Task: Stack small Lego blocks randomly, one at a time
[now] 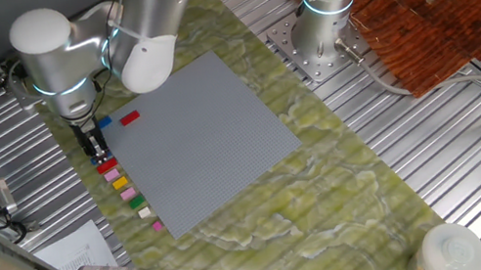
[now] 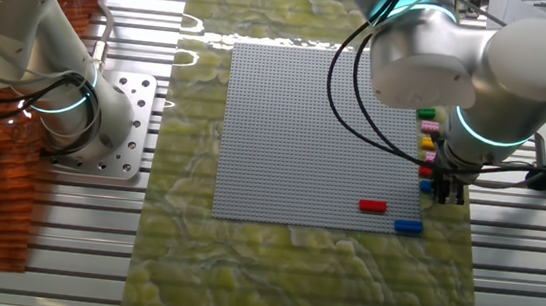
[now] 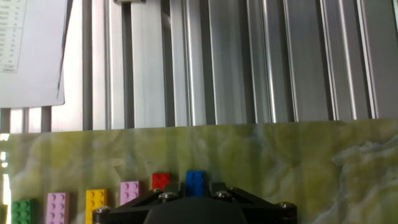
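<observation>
Plastic bricks on studded plate and marbled mat, ribbed metal all around

The bricks [image 3: 195,181] look smooth, glossy plastic; the baseplate [image 1: 201,137] is matt grey, finely studded. The mat [image 2: 301,276] shows a veined green-yellow, slightly shiny finish. The surface [image 3: 249,62] is grooved, brushed metal. The arm [image 1: 57,48] wears satin silver casing. Paper [image 3: 31,50] lies matt white.

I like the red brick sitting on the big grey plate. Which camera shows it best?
The other fixed view: the small red plastic Lego brick lies unobstructed on the grey baseplate. One fixed view shows it smaller, near the arm. The hand view misses it.
</observation>
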You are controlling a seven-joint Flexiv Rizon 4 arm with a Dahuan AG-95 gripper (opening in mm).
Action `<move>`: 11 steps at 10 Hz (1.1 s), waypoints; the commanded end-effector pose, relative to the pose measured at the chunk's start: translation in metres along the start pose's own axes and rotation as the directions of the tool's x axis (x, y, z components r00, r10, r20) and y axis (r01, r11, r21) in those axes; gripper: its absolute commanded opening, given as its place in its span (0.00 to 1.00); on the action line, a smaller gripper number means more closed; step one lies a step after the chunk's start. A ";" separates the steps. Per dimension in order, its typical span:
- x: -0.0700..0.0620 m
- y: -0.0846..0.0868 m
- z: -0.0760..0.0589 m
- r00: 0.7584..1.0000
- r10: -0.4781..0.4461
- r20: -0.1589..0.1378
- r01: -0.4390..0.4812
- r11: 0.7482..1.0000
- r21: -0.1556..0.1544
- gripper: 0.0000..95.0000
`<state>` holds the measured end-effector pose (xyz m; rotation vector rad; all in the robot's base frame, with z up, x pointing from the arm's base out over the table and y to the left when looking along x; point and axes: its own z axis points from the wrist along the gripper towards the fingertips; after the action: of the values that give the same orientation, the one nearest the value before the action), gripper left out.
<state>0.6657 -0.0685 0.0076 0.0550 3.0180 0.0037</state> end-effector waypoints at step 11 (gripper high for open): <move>0.001 0.001 -0.001 1.000 0.001 -0.002 -0.001 1.000 0.000 0.00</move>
<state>0.6652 -0.0676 0.0083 0.0558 3.0198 0.0046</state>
